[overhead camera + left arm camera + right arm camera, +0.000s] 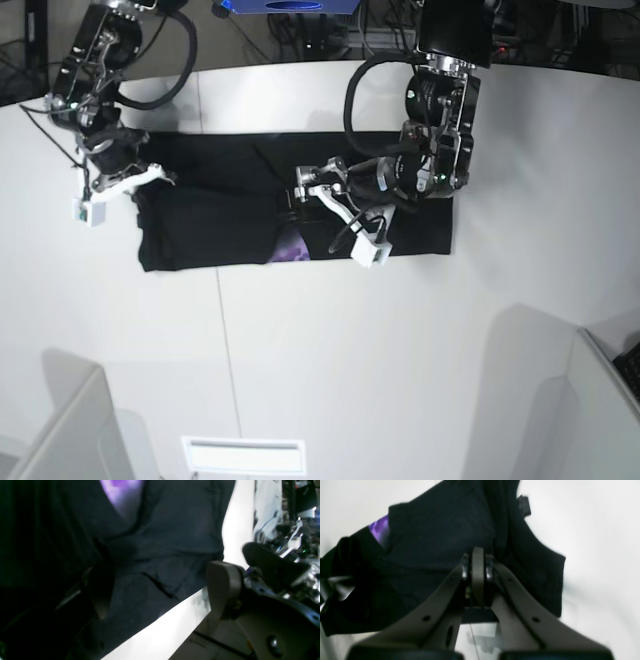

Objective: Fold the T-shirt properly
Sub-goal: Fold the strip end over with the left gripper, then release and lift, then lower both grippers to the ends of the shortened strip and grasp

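The black T-shirt [220,215] lies as a long band across the white table [350,350]. A patch of its purple print [297,246] shows at the near edge. My left gripper [300,195] is over the middle of the band. In the left wrist view it [160,590] is open, with black cloth [175,530] between its wide-apart fingers [222,587] at the cloth's edge. My right gripper [148,178] is at the band's left end. In the right wrist view it [478,555] is shut, empty above the black cloth [432,530], with some purple print [380,528] visible.
Grey partitions stand at the near left [60,430] and near right [600,400] corners. A white slotted plate [243,455] lies at the front edge. Cables and a blue box [290,5] sit behind the table's far edge.
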Action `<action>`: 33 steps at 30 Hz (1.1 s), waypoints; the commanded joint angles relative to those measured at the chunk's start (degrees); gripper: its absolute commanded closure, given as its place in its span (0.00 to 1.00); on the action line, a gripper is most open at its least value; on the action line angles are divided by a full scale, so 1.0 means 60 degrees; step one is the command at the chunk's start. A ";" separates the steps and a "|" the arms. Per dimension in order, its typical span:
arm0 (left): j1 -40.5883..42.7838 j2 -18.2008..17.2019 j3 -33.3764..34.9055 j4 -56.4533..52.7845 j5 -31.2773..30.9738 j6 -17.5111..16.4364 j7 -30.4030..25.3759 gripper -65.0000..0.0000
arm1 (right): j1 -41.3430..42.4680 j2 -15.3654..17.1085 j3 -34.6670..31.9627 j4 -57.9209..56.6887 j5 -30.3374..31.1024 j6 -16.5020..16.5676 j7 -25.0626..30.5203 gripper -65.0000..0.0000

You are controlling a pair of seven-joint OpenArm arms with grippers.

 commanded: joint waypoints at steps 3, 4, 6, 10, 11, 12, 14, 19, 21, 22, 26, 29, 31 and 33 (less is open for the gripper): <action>0.0358 -0.0072 -0.1105 0.1172 -0.0136 -0.0074 -0.0160 0.16 | 0.0677 0.0266 0.0047 0.0088 0.0117 0.0035 -0.0456 0.86; 0.0505 -0.0101 -0.1530 0.1377 -0.0136 -0.0074 -0.0160 0.16 | 0.0897 0.0266 0.0047 0.0088 0.0117 0.0035 -0.0691 0.71; 0.0988 -0.0423 -0.2483 0.1655 -0.0136 -0.0089 -0.0146 0.18 | 0.1248 0.0354 0.0047 0.0073 0.0117 0.0035 -0.1072 0.45; 0.1867 -0.1112 -0.4300 0.2227 -0.0136 -0.0103 -0.0146 0.62 | 0.1952 0.0765 0.0032 -0.0454 0.0132 0.0049 -0.1643 0.12; 0.2058 -0.1361 -0.4710 0.2315 -0.0136 -0.0103 -0.0131 0.79 | 0.2172 0.0838 0.0032 -0.0748 0.0132 0.0049 -0.1716 0.12; 0.2248 -0.1508 -0.5091 0.2373 -0.0136 -0.0103 -0.0131 0.96 | 0.2303 0.0970 0.0047 -0.1055 0.0132 0.0049 -0.1731 0.13; 0.2600 -0.1742 -0.5765 0.2344 -0.0122 -0.0103 -0.0131 1.00 | 0.2523 0.1277 0.0032 -0.1788 0.0147 0.0079 -0.1716 0.14; 0.3362 -0.1933 -0.7464 0.2315 -0.0048 -0.0118 -0.0146 1.00 | 0.2948 0.1878 0.0032 -0.3619 0.0835 0.1339 -0.1687 0.14; 0.3464 -0.2050 -0.7670 0.2227 -0.0048 -0.0118 -0.0175 1.00 | 0.3168 0.2054 0.0032 -0.4161 0.0821 0.1339 -0.1599 0.14; 0.3494 -0.2079 -0.7699 0.2197 -0.0048 -0.0118 -0.0175 1.00 | 0.3197 0.2127 0.0032 -0.4411 0.0865 0.1368 -0.1541 0.14; 0.3450 -0.2108 -0.7611 0.1978 0.0318 -0.0118 -0.0190 1.00 | 0.3270 0.2245 0.0032 -0.5216 0.0879 0.1412 -0.1511 0.14; 0.3332 -0.2079 -0.7391 0.1919 0.0845 -0.0133 -0.0190 1.00 | 0.3212 0.2201 0.0003 -0.5436 0.0894 0.2042 -0.1570 0.14; 0.3142 -0.2079 -0.6732 0.1934 0.1138 -0.0133 -0.0190 1.00 | 0.3051 0.2171 -0.0012 -0.5451 0.0879 0.2643 -0.1585 0.14; 0.3054 -0.2079 -0.6248 0.1919 0.1431 -0.0133 -0.0190 1.00 | 0.2831 0.2054 -0.0012 -0.5392 0.0879 0.2745 -0.1760 0.14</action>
